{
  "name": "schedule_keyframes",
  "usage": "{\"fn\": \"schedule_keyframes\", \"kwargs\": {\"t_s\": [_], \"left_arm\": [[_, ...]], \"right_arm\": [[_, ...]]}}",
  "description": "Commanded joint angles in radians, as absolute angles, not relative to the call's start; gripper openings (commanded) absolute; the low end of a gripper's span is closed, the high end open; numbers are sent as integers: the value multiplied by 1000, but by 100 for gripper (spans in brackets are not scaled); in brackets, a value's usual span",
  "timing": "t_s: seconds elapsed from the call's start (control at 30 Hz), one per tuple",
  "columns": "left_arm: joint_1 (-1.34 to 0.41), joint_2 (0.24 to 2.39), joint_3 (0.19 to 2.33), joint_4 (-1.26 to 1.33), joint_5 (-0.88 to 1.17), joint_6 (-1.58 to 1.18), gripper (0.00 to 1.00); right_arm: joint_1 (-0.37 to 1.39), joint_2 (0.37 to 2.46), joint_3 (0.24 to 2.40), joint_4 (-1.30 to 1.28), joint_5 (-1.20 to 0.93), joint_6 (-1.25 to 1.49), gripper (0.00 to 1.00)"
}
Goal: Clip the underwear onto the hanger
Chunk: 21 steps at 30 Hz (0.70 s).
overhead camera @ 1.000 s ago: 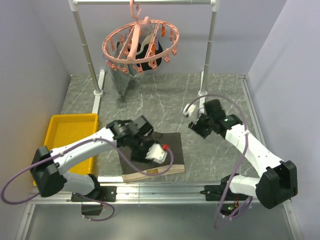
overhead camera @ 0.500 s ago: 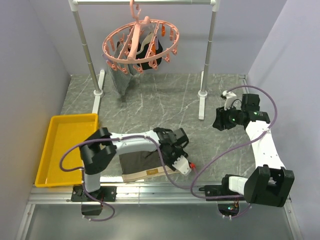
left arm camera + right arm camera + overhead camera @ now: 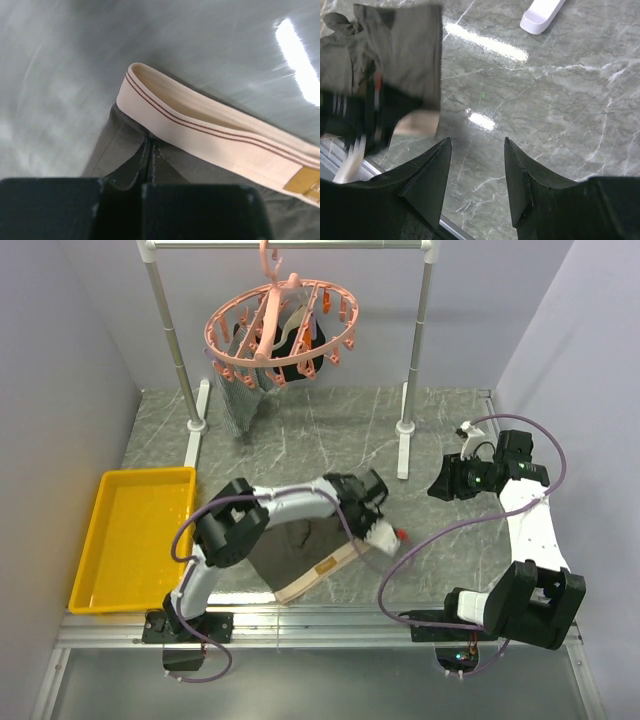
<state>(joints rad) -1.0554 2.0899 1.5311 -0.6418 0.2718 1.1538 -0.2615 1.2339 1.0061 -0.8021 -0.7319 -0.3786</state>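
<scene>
Down on the grey table (image 3: 330, 430), the underwear (image 3: 290, 560) lies close to the front edge, between the two arms. The left gripper (image 3: 150, 150) is pinched tight on the dark cloth, just under the tan waistband (image 3: 210, 132). The waistband gapes open like a loop there. From above it runs on a slant, and the left gripper sits at its right end. The right gripper (image 3: 475, 165) is off to the right over bare table, its two fingers spread apart with nothing between them. The pink hanger (image 3: 280, 330) hangs from the white rail (image 3: 290, 245) at the back, well apart from the underwear. A black garment (image 3: 300, 365) and a grey patterned cloth (image 3: 240, 400) hang from its clips. A yellow tray (image 3: 135, 540) sits at the left.
</scene>
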Motion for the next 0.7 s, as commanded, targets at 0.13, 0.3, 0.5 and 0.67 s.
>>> {"fn": "schedule_keyframes", "kwargs": {"t_s": [0.13, 0.3, 0.5, 0.67], "left_arm": [[-714, 2226, 1732, -676, 278, 873, 0], [-475, 2241, 1737, -676, 215, 634, 0], [-304, 2117, 1534, -681, 181, 568, 3], [-304, 1990, 1396, -739, 215, 520, 29]], "right_arm": [[-281, 1244, 1034, -805, -772, -385, 54], [-281, 1258, 1045, -822, -778, -408, 54], [-278, 1269, 1086, -876, -795, -469, 53], [-215, 1264, 1100, -919, -773, -495, 51]]}}
